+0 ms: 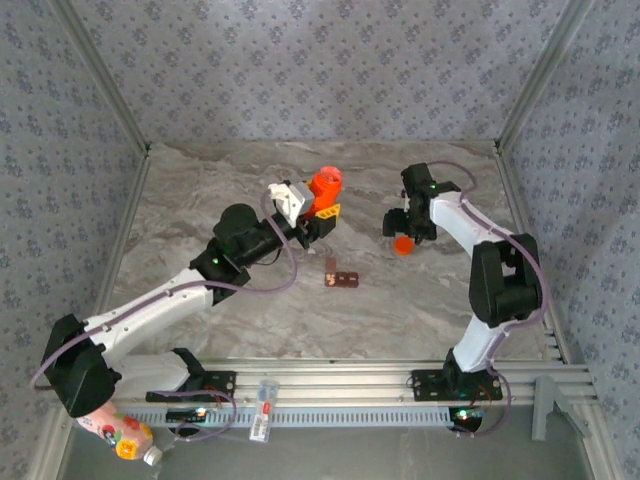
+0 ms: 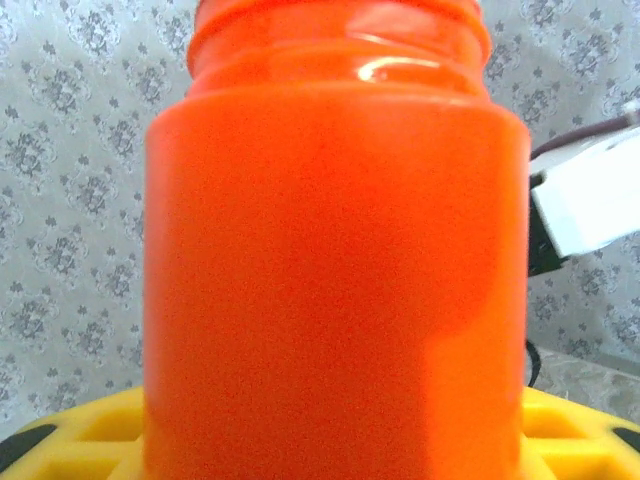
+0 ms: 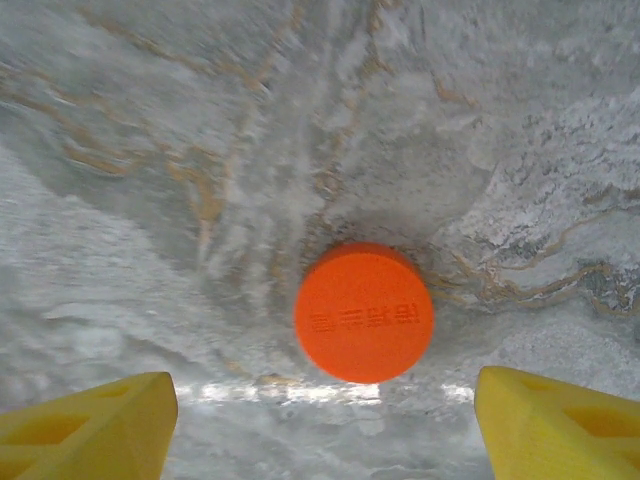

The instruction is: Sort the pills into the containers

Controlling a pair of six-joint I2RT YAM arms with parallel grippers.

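Containers (image 1: 342,280): one dark reddish-brown strip, lying flat on the marble table (image 1: 200,190) near its middle, between the two arms and nearer the bases than either gripper. Its compartments are too small to count, and its contents cannot be made out.

Orange bottle (image 1: 325,183): one, upright, mouth open, behind the strip and slightly left of it. It is clamped in the left gripper (image 1: 326,203); in the left wrist view the yellow fingers (image 2: 75,440) sit at either side of its base.

Orange cap (image 3: 364,312): one, lying flat on the table, right of the strip and well apart from it.

Right gripper (image 3: 320,430): directly over the cap, with its two yellow fingers (image 3: 560,425) spread wide, the cap lying between them and touching neither.

Off the table, at the near left corner: one pink-labelled bottle (image 1: 115,432), lying on its side.
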